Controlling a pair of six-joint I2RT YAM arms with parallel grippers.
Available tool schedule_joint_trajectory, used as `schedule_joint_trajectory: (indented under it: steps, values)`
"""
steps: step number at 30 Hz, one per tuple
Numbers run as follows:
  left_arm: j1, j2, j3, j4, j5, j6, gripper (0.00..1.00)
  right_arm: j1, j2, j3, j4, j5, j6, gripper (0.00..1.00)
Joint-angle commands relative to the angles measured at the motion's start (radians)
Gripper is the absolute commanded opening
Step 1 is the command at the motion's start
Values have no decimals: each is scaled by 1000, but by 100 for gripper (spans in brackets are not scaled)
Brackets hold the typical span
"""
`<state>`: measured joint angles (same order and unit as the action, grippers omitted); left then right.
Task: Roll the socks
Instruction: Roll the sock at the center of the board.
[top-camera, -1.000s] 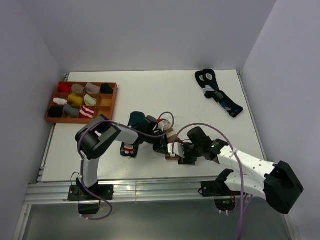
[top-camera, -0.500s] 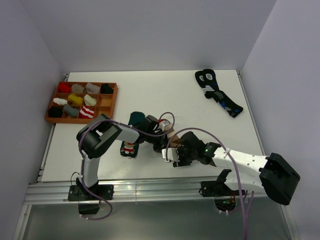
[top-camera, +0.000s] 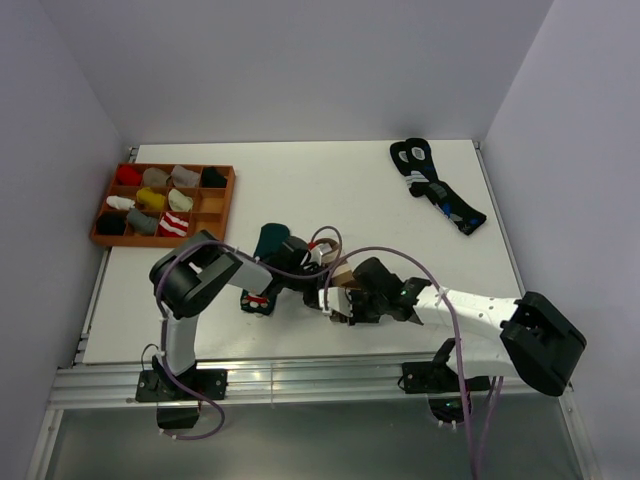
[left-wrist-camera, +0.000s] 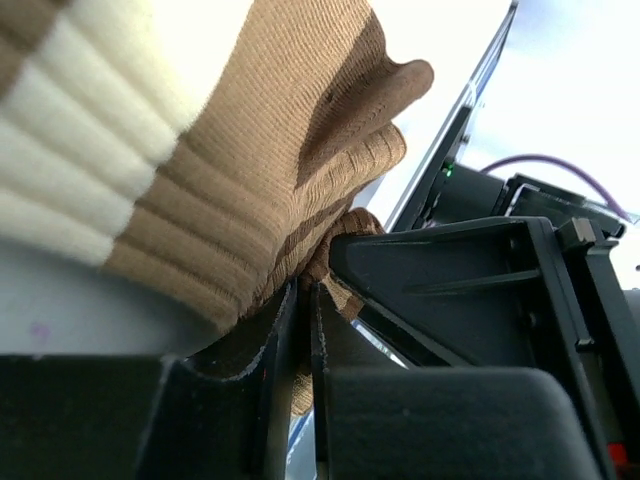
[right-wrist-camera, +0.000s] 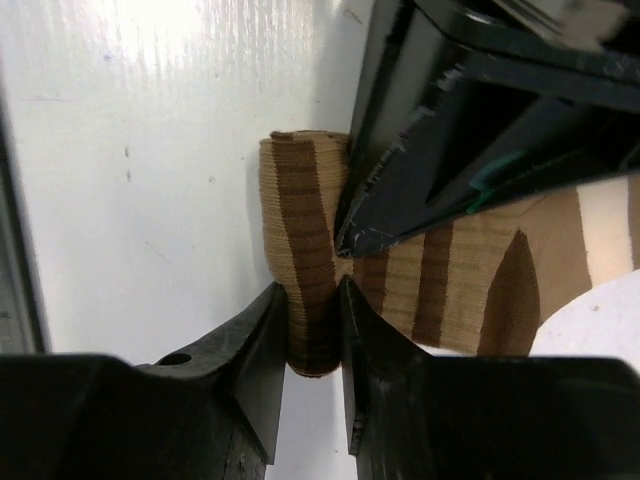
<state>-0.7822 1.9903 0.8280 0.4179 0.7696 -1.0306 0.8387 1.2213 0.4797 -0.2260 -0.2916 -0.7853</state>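
Ribbed knit brown sock (right-wrist-camera: 300, 230), cream stripes, rolled end clamped in right gripper (right-wrist-camera: 310, 320), left gripper (left-wrist-camera: 303, 310) pinching a fold

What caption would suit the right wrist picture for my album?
Right gripper pinches the rolled end of a brown striped sock on a white table.

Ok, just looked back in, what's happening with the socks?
Both grippers hold the brown striped sock near the table's front edge. The right gripper is clamped on its rolled-up end; the left gripper pinches the loose fabric right beside it, so the roll is only partly done. The dark green sock lies by the left arm, not held. The black socks lie untouched at the far right.
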Motion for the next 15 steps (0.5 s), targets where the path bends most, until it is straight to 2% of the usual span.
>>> schedule_joint_trajectory:
  steps: [1,8,12,15]
  values:
    - [-17,-14,-102,-2,-133,-37,16,-44,17,46,-90,-59,15,24]
    - [-23,-116,-170,79,-289,-100,18,-194,82,178,-332,-279,-60,22]
    - [-37,-149,-188,107,-354,-114,18,-257,186,256,-513,-409,-137,20]
    - [-52,-165,-199,122,-401,-109,18,-289,254,304,-590,-439,-177,20]
